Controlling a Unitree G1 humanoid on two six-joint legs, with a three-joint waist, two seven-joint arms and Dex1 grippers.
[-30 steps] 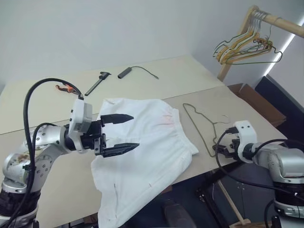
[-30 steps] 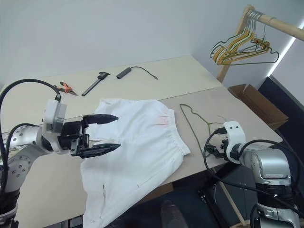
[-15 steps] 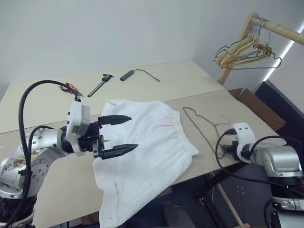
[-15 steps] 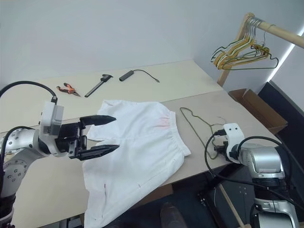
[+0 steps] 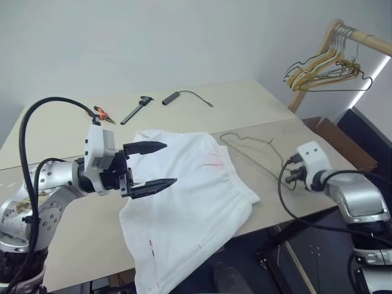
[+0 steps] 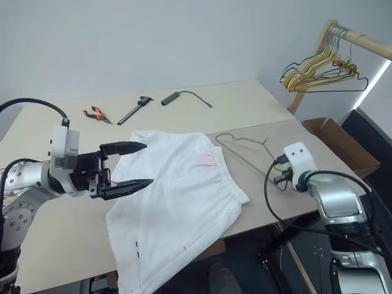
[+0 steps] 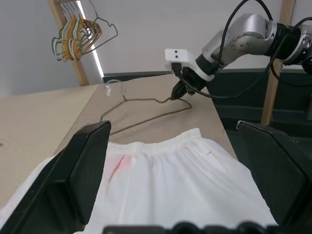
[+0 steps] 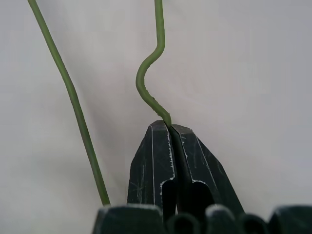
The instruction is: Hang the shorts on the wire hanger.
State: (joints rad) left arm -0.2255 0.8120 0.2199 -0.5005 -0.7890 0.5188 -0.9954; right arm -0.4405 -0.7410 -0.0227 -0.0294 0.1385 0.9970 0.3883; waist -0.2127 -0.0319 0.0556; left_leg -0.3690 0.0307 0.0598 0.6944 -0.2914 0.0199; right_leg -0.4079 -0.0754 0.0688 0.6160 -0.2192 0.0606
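The white shorts (image 5: pixel 196 193) lie spread on the table (image 5: pixel 257 101), one leg hanging over the near edge. My left gripper (image 5: pixel 170 163) hovers open just above their left part, pointing right, with nothing between its fingers. The thin olive wire hanger (image 8: pixel 140 80) rests on the table right of the shorts' waistband. My right gripper (image 8: pixel 169 126) is shut on the hanger's wire end at the table's right edge. From the left wrist view, the right gripper (image 7: pixel 176 92) pinches the hanger (image 7: pixel 156 101) beyond the waistband.
A wooden rack with a bunch of yellow and tan hangers (image 5: pixel 327 64) stands at the far right. Orange pliers (image 5: pixel 100 113), a black tool (image 5: pixel 136 109) and a black cable with a plug (image 5: pixel 174 96) lie at the table's back. A cardboard box (image 6: pixel 334 138) sits below the right edge.
My right gripper has taken hold of the hanger and moved up and away, swinging the hanger round on the table. The left gripper stays open over the shorts. The camera has shifted.
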